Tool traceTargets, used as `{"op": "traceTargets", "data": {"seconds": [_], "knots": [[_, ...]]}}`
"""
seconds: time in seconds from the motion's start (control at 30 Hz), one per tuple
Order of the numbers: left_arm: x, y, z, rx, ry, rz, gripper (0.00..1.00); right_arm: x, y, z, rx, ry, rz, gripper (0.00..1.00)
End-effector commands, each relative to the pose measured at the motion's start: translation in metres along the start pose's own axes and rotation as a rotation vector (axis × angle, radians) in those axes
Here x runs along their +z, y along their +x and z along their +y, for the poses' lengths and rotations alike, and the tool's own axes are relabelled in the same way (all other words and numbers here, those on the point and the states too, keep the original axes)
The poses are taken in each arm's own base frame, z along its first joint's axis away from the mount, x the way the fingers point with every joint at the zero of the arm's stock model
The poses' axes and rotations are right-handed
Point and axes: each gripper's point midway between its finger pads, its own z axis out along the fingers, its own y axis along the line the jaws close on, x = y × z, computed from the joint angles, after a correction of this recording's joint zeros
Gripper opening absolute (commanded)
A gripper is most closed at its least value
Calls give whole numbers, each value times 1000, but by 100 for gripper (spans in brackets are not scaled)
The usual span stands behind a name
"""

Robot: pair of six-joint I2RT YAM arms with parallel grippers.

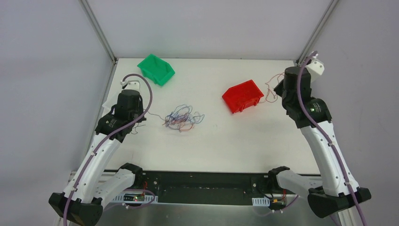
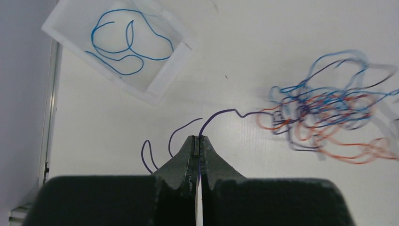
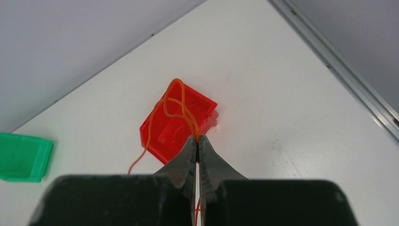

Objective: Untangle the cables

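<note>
Left wrist view: the left gripper (image 2: 197, 139) has its jaws pinched tight on a dark purple wire (image 2: 221, 112). That wire snakes off to the right, straight into the tangle of cables (image 2: 324, 110) lying mid-table. Here's the danger: if the purple strand is looped through the knot, a pull probably drags the whole bundle along and cinches it tighter. It's also hair-thin (held right at the very tips), so it could slip out under tension.

On the other side, the right gripper (image 3: 197, 138) is clamped on an orange-red wire (image 3: 177, 80) above the red bin (image 3: 162, 134). One tail trails out past the bin's edge, so a careless release could leave it draped over the rim or lying on the table. A blue wire (image 2: 128, 44) already sits in the white tray (image 2: 174, 70).
</note>
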Motion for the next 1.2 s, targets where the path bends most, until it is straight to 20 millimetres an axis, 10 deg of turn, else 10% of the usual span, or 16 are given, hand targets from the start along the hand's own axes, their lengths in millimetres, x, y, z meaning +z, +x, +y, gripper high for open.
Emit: {"op": "traceTargets", "data": {"seconds": [0.0, 0.13, 0.37, 0.67, 1.17], "knots": [[1, -1, 28, -80, -129, 7, 0, -21, -37, -47, 67, 132, -104, 0], [1, -2, 25, -121, -87, 8, 0, -35, -56, -77, 133, 177, -173, 0], [-8, -3, -55, -34, 389, 44, 0, -32, -20, -5, 77, -198, 67, 0], [-26, -9, -90, -8, 622, 6, 0, -7, -3, 53, 86, -392, 219, 0], [-37, -10, -119, -16, 810, 7, 0, 70, 31, 73, 98, -320, 320, 0]]}}
